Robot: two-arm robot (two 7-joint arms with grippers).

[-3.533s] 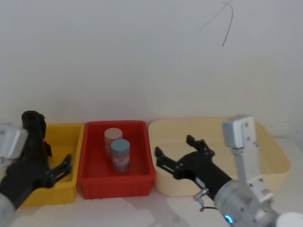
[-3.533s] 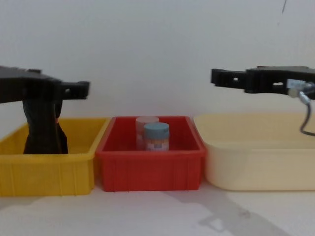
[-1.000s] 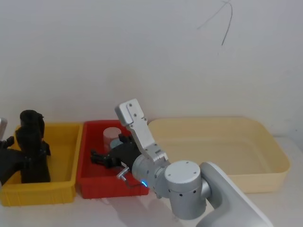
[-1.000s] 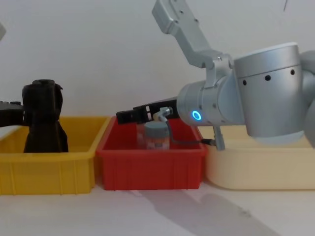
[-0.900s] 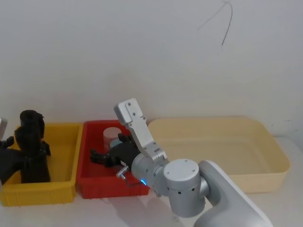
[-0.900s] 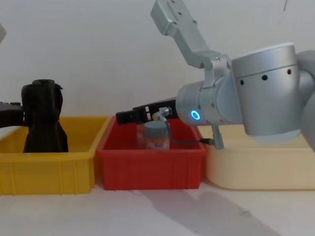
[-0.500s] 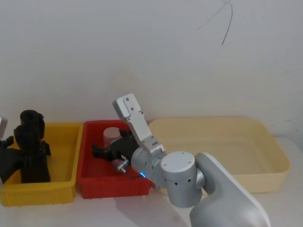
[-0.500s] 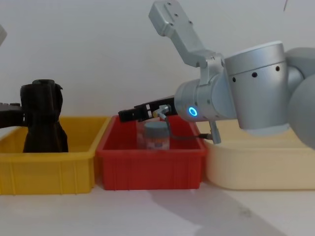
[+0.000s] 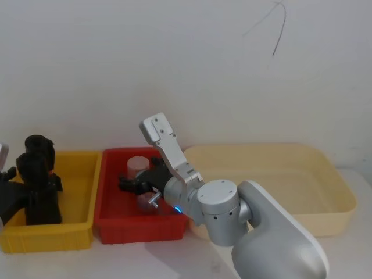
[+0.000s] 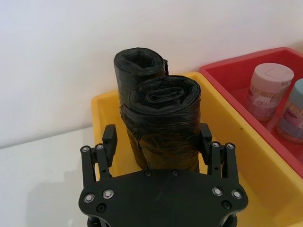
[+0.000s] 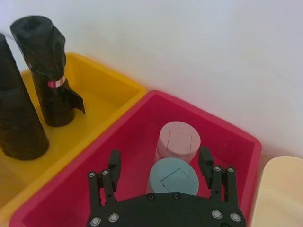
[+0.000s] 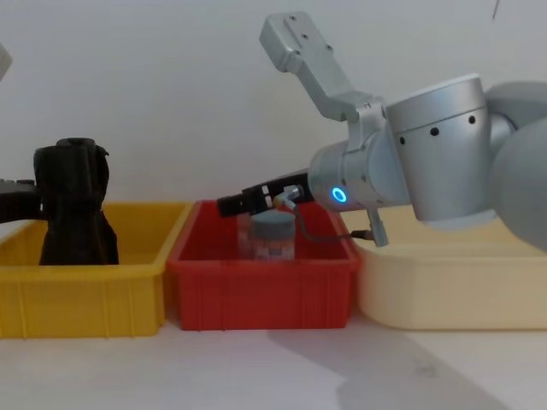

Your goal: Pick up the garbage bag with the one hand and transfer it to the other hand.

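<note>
Spanning the right half of the head view, the cream tub (image 9: 290, 180) is the largest item. Its left wall stands just beside the red bin (image 9: 139, 229) at centre, and the yellow bin (image 9: 46, 241) stands just beside that at lower left. All three sit in one row against the white wall. An open strip of table (image 12: 256, 367) runs in front of them along the bottom of the chest view.

The right arm (image 9: 221, 215), blue ring lit, rises from the bottom centre of the head view and reaches leftward past the tub's near-left corner. The right gripper (image 9: 136, 183) hangs roughly level above the red bin, fingers spread and holding nothing. In the right wrist view it is poised over the blue-lidded jar (image 11: 173, 177), with the pink-lidded jar (image 11: 177, 142) just behind that one.

The left gripper (image 10: 157, 135) is at the left edge of the head view, at the yellow bin. Its fingers are spread and straddle the garbage bag (image 10: 163, 123), which stands upright in the yellow bin. One finger shows a gap to the roll; whether the other touches it cannot be told. The flared bundle (image 10: 139, 59), marked with a small red band, stands upright just behind the roll in the same bin. The walls of the red and yellow bins lie between the two grippers.
</note>
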